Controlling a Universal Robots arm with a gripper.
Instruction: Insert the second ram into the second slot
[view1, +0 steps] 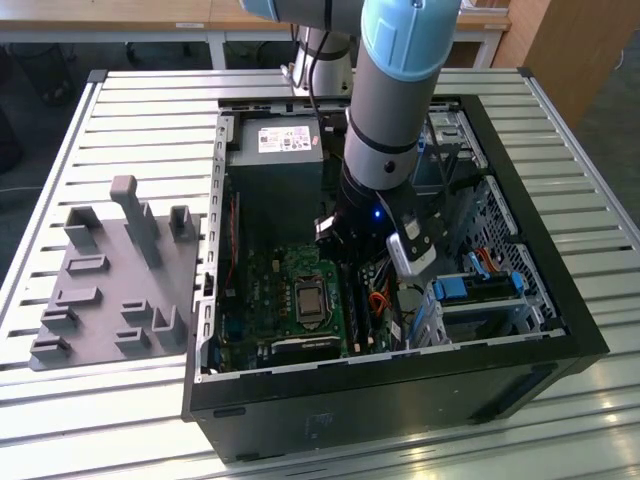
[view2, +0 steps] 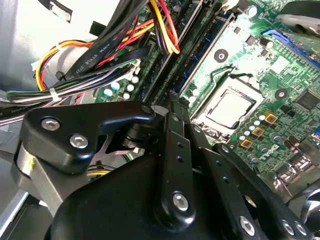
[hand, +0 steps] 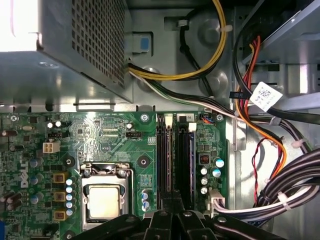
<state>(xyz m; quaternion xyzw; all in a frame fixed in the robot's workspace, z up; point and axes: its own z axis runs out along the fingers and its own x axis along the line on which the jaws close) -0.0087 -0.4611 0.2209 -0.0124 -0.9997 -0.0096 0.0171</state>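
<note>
In the exterior view, going from its left to its right: a grey fixture tray (view1: 110, 280) lies on the slatted table (view1: 60, 150), its holders bare of any sticks. Just beside it stands the open computer case (view1: 560, 300), with the motherboard (view1: 270, 290) and its CPU socket (view1: 305, 300) exposed. The RAM slots (view1: 360, 315) run beside the socket. The arm (view1: 395, 90) reaches straight down into the case, wrist over those slots.

In the first wrist view, the gripper (hand: 170, 217) sits low over the RAM slots (hand: 175, 160), fingers drawn together along their line. The second ram cannot be picked out as a blue stick; whether it is seated I cannot tell. The task looks to be at its pressing stage or close to finished.
</note>
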